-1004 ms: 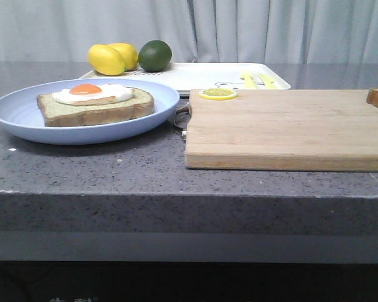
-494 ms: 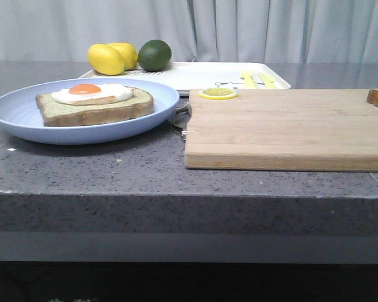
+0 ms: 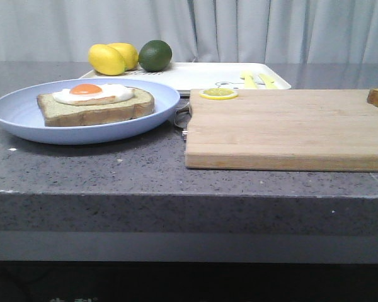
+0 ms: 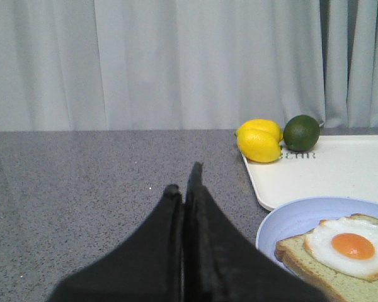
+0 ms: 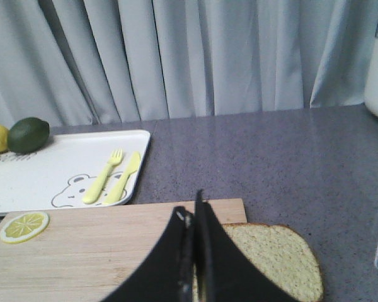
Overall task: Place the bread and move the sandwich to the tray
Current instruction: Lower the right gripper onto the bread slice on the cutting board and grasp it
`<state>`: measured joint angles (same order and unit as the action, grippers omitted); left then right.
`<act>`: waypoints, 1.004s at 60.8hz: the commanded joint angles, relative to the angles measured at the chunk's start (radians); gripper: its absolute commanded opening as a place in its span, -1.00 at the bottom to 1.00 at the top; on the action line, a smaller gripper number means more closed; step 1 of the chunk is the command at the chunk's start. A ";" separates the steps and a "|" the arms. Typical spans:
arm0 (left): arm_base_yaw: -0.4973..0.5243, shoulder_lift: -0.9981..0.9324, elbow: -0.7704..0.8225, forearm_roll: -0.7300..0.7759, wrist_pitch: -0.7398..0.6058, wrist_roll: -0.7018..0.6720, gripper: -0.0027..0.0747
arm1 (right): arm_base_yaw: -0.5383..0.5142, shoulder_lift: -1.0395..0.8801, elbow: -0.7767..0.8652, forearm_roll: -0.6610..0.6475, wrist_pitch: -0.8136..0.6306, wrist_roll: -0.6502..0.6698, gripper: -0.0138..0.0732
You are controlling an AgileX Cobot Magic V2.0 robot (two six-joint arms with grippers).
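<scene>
Sitting almost the same as a moment ago, with the blue plate (image 3: 25,116) slid a tiny bit right.

Resting on that plate, left of the cutting board (image 3: 290,126): the sandwich (image 3: 94,104). Lying at the board's far right end: the bread (image 5: 274,261). Waiting behind both, with lemons (image 3: 112,58) and a lime (image 3: 155,55): the tray (image 3: 201,74). Pressed together, holding nothing: left gripper (image 4: 184,182) and right gripper (image 5: 190,211).

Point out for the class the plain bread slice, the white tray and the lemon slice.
bread (image 5: 280,255), right wrist view, on its speckled crumb.
tray (image 3: 201,74), front view, on its bare white floor.
lemon slice (image 3: 218,94), front view, on its cut face.
</scene>
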<state>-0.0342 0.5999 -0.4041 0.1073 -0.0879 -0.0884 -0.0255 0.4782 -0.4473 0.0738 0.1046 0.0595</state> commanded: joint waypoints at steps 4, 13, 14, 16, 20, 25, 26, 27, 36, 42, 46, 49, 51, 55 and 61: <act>0.003 0.148 -0.101 -0.004 -0.077 -0.009 -0.98 | -0.003 0.122 -0.137 -0.007 0.018 -0.003 -0.82; 0.003 0.187 -0.111 -0.004 -0.085 -0.009 -0.98 | -0.003 0.152 -0.161 -0.007 0.018 -0.003 -0.82; 0.003 0.187 -0.111 -0.004 -0.085 -0.009 -0.98 | -0.003 0.152 -0.161 -0.007 0.018 -0.003 -0.82; 0.003 0.187 -0.111 -0.004 -0.085 -0.009 -0.98 | -0.003 0.152 -0.161 -0.007 0.018 -0.003 -0.82; 0.003 0.187 -0.111 -0.004 -0.086 -0.009 -0.98 | -0.003 0.152 -0.161 -0.007 0.021 -0.003 -0.82; 0.003 0.187 -0.111 -0.004 -0.087 -0.009 -0.98 | -0.003 0.152 -0.161 -0.007 0.022 -0.003 -0.82; 0.003 0.187 -0.111 -0.004 -0.087 -0.009 -0.98 | -0.003 0.152 -0.161 -0.007 0.022 -0.003 -0.82; 0.003 0.187 -0.111 -0.004 -0.087 -0.009 -0.98 | -0.003 0.152 -0.161 -0.007 0.022 -0.003 -0.82; 0.003 0.187 -0.111 -0.004 -0.087 -0.009 -0.97 | -0.003 0.152 -0.161 -0.008 0.024 -0.003 -0.67; 0.003 0.187 -0.111 -0.004 -0.087 -0.009 -0.73 | -0.003 0.152 -0.161 -0.008 0.024 -0.003 -0.31; 0.003 0.187 -0.111 -0.004 -0.087 -0.009 -0.38 | -0.003 0.152 -0.161 -0.008 0.024 -0.003 -0.02; 0.003 0.187 -0.111 -0.009 -0.087 -0.009 0.00 | -0.003 0.152 -0.161 -0.008 0.024 -0.003 0.23; 0.003 0.187 -0.111 -0.014 -0.087 -0.009 0.23 | -0.003 0.152 -0.161 -0.008 0.024 -0.003 0.37; 0.003 0.187 -0.111 -0.014 -0.087 -0.009 0.57 | -0.003 0.152 -0.161 -0.008 0.025 -0.003 0.54; 0.003 0.187 -0.111 -0.014 -0.087 -0.009 0.72 | -0.003 0.152 -0.161 -0.008 0.025 -0.003 0.58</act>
<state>-0.0342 0.7887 -0.4788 0.1037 -0.0879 -0.0884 -0.0255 0.6264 -0.5705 0.0738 0.1999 0.0595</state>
